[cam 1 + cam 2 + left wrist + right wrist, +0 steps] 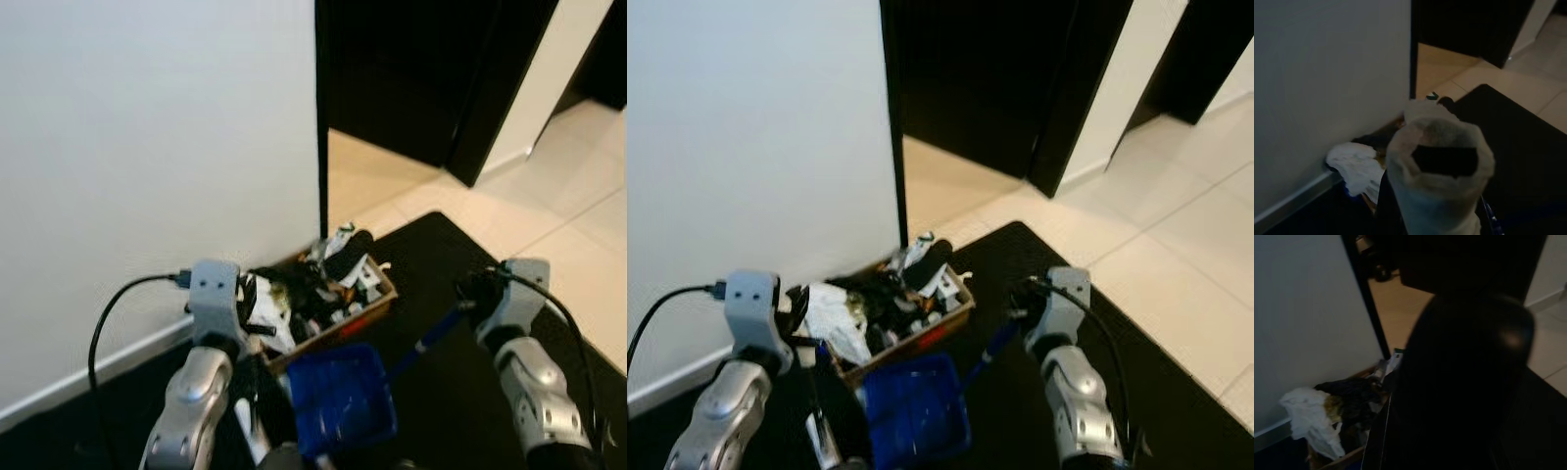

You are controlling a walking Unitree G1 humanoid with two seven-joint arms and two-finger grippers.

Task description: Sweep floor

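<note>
Where no writing reads, blue dustpan [343, 397] beside trash-filled box [323, 294]

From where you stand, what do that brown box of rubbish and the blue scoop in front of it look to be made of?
The box looks like cardboard: matt brown walls with thin, raw edges, a red patch on the front. The blue dustpan looks like moulded plastic: even saturated colour, a faint sheen and a raised rim. The white bag in the box seems to be thin crumpled plastic.

A blue plastic dustpan [341, 397] with a blue handle [431, 338] sits tilted over the black floor mat [441, 392], its edge touching a trash-filled cardboard box [323, 304].
</note>
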